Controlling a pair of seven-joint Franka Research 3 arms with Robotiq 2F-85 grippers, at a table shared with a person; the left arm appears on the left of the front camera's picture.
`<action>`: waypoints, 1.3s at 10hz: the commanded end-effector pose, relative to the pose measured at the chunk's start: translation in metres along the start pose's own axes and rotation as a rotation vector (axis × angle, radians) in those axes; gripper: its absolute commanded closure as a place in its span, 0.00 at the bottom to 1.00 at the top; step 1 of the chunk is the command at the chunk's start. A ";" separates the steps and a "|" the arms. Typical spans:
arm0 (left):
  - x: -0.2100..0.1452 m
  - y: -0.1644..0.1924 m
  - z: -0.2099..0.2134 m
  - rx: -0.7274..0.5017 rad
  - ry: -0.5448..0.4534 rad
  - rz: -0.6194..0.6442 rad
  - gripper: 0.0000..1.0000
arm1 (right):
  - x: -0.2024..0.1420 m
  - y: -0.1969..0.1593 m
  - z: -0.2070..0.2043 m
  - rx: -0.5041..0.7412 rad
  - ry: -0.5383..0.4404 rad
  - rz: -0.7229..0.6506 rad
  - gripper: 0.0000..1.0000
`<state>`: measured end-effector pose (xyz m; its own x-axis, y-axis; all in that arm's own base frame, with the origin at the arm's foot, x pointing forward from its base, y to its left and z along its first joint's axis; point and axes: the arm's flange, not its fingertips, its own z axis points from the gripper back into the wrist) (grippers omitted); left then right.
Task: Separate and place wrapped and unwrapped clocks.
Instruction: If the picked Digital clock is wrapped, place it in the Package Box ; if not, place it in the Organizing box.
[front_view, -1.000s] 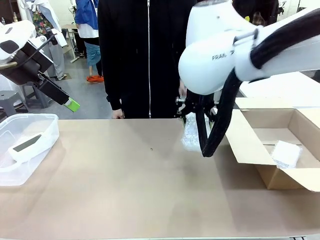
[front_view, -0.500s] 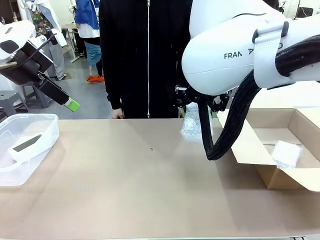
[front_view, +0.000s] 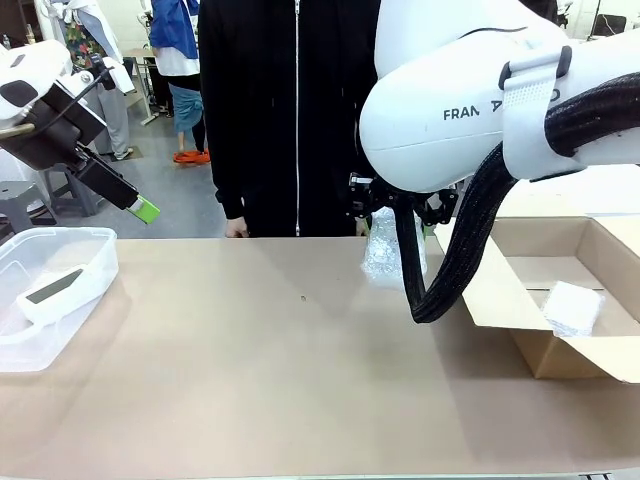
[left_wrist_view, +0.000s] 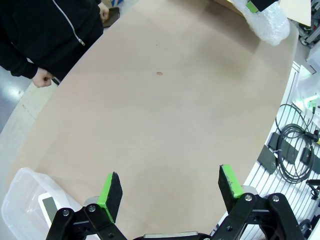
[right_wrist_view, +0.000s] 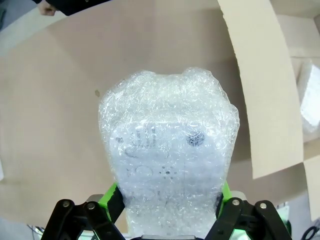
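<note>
The right gripper held a wrapped clock clamped in its jaws above the counter, the cardboard box at three o'clock. Slick film could slip, or the bundle could snag the box flap. The left gripper hung with jaws apart.
</note>
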<state>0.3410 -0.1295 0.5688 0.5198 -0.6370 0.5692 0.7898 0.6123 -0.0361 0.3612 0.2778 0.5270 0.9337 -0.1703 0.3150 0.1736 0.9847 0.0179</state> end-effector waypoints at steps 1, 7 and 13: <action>-0.001 0.001 0.000 -0.017 -0.007 0.000 0.00 | 0.002 0.000 0.004 0.011 0.015 0.002 0.75; -0.001 0.001 0.000 -0.017 -0.007 0.000 0.00 | 0.002 0.000 0.004 0.011 0.015 0.002 0.75; -0.001 0.001 0.000 -0.017 -0.007 0.000 0.00 | 0.105 -0.160 0.070 -0.066 0.128 -0.238 0.20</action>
<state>0.3410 -0.1292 0.5689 0.5201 -0.6365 0.5696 0.7894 0.6128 -0.0361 0.3808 0.1109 0.6260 0.8906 -0.3736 0.2592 0.3899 0.9208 -0.0125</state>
